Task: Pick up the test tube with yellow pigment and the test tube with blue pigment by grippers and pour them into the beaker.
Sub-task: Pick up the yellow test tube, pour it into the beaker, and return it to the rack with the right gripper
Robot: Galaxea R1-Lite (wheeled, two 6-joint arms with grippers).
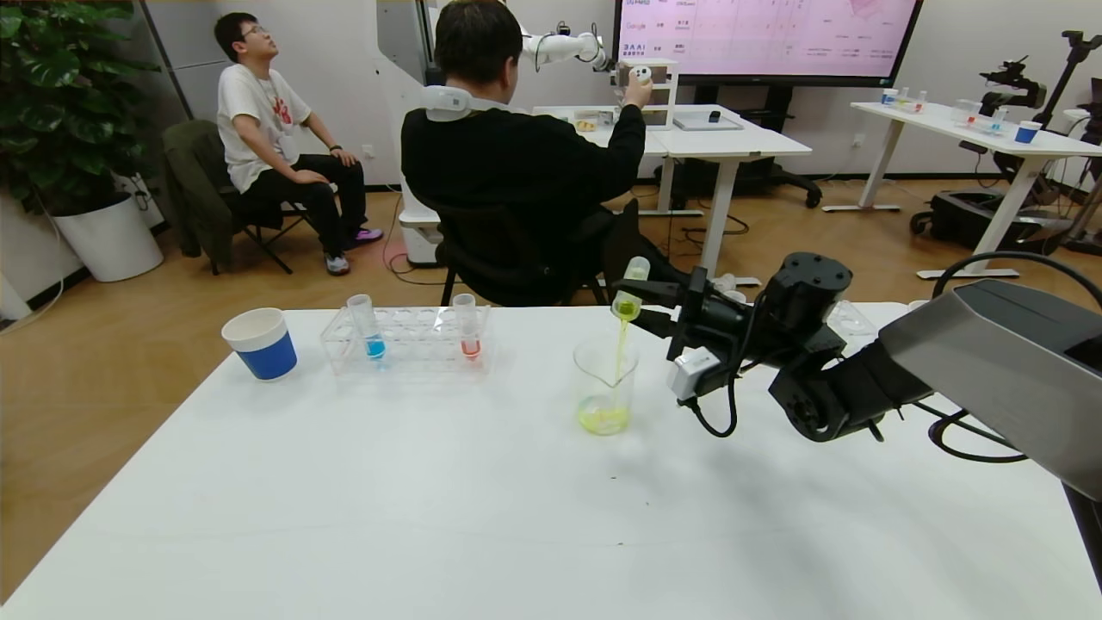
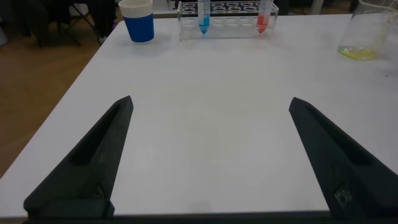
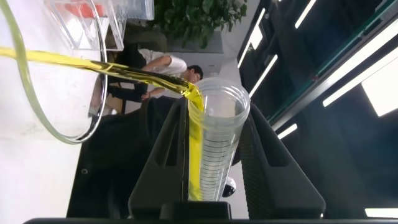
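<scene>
Head view, right claw [image 1: 647, 303] pinching tilted yellow tube [image 1: 629, 288] above beaker [image 1: 605, 384]

The right arm is reaching in from about four o'clock, its forearm angling up toward ten o'clock over the surface. The right tool [image 1: 647, 303] is rolled onto its side, fingers [image 3: 166, 155] clamping a tilted tube. The left tool [image 2: 208, 155] is sitting low at six o'clock, its fingers [image 2: 93, 158] spreading wide apart.
</scene>
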